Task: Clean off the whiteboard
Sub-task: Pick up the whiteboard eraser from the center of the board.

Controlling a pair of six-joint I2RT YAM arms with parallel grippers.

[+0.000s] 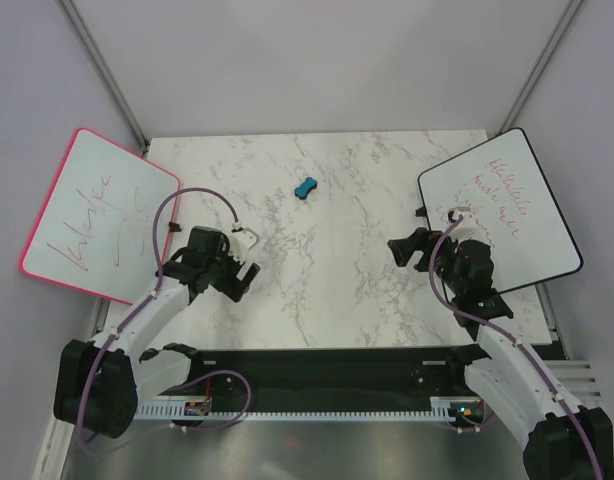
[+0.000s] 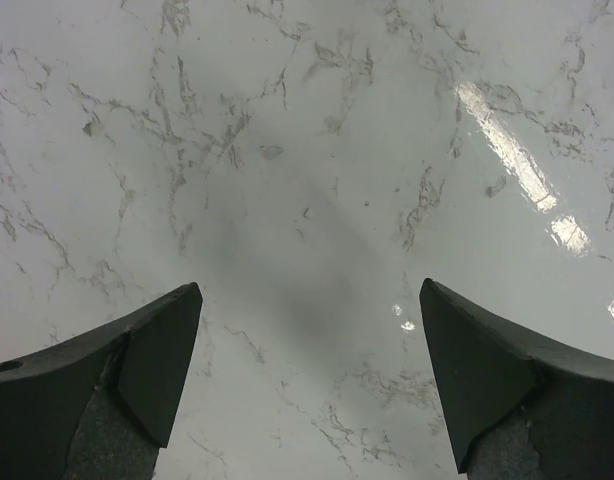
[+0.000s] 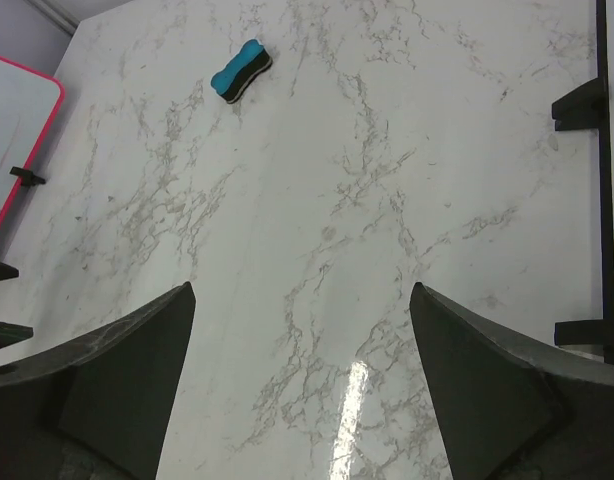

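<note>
bearing orange writing, whiteboard (image 1: 527, 205) (eraser (image 1: 306, 187) apart)

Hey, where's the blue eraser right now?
In the top view, the blue eraser lies on the marble table toward its far middle, between the pink-framed whiteboard on the left and the black-framed whiteboard on the right.

the right arm (image 1: 469, 268) hides part of the whiteboard (image 1: 532, 235), its orange writing (image 1: 507, 190) too small to read.
</note>
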